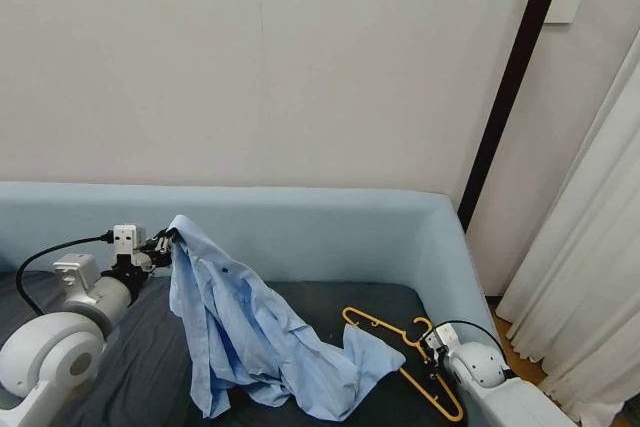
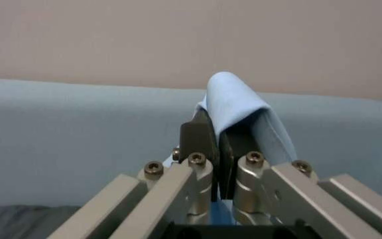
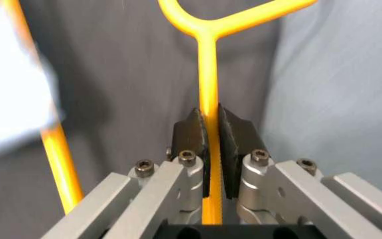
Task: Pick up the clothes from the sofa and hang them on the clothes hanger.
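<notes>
Head: left gripper (image 1: 168, 238) holds shirt (image 1: 240, 332) up by one fold, the rest trailing on sofa (image 1: 330, 222). Right gripper (image 1: 432, 343) is at hanger (image 1: 385, 327), just beside the shirt hem.
Left wrist: jaws pinched shut on the fold.
Right wrist: jaws clamped on the hanger bar.
Best to keep the hanger level and aim it at the collar opening, slowly.

Hanger (image 3: 208, 69): yellow, over dark sofa seat (image 3: 131, 74)
Right tool (image 3: 212, 132): pinching hanger's straight bar
Cloth (image 3: 8, 94): pale blue, blurred
</notes>
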Controlling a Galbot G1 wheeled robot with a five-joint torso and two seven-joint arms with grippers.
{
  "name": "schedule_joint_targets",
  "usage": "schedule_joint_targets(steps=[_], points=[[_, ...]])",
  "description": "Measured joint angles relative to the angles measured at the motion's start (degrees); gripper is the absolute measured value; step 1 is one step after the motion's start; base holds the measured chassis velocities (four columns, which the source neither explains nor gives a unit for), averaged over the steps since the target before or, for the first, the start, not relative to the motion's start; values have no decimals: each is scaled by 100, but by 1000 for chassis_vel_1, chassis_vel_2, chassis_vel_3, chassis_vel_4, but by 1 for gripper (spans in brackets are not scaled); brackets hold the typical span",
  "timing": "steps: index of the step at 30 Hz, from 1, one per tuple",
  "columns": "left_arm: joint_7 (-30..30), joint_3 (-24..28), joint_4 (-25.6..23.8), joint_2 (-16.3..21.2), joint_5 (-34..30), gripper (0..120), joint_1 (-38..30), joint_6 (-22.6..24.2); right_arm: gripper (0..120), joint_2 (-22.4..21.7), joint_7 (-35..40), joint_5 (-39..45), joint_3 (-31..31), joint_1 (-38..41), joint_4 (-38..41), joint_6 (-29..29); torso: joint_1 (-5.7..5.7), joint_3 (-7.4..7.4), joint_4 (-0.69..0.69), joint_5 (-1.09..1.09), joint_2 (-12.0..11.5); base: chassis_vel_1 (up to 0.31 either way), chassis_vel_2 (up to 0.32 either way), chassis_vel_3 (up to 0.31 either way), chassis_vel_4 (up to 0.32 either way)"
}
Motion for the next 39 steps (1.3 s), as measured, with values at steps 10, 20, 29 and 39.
schedule_joint_targets(steps=[10,20,29,39], points=[[5,-49,-47,-21,-110,0,-63,-82,4,-1051,941,744,298,-447,2512,1023,0,0,1,-1,0,0,0,0,0],[-104,-169,-193,55,-358,0,-108,-71,4,-1884,796,-1003,256,-1851,4379,2723,0,-1,2,-1,1,0,0,0,0],[-196,-155,-322,88,-534,0,-150,-7,4,-1604,903,-3392,-257,-2034,4366,3409,-1,-1,1,-1,1,0,0,0,0],[-270,-89,-516,-8,-575,0,-92,84,4,-1342,1601,-4122,-1031,-1522,4481,2799,0,-1,2,-2,0,0,0,0,0]])
